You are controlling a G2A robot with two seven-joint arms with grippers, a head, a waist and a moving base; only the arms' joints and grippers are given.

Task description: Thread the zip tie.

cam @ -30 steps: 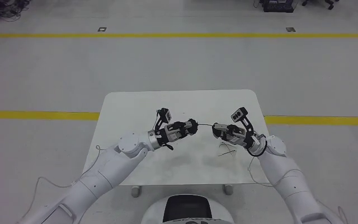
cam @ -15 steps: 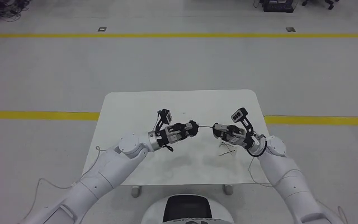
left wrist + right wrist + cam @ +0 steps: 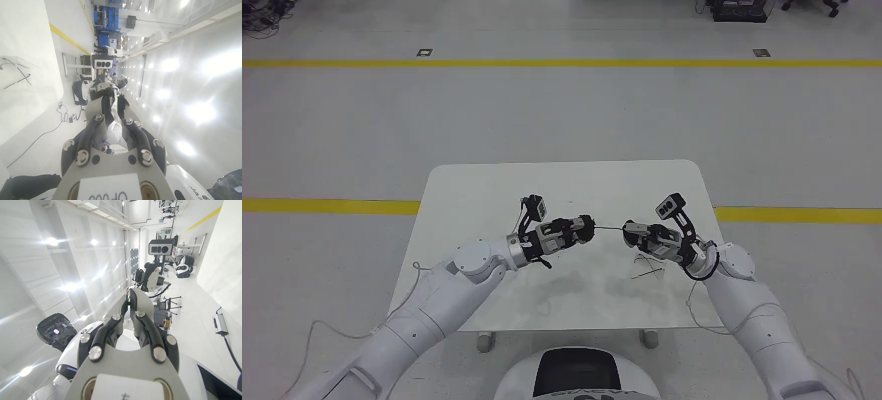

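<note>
Zip tie pinched by right gripper; left gripper grip unclear, shifted slightly.

Bright even overhead light, ceiling lamps flaring into starburst glare, wrist views bent at edges

Thin black zip tie, horizontal, midair

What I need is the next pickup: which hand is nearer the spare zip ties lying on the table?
Right. The right hand is close by the spare zip ties, which lie just toward the robot from it; the left hand is farther, beyond the right hand.
</note>
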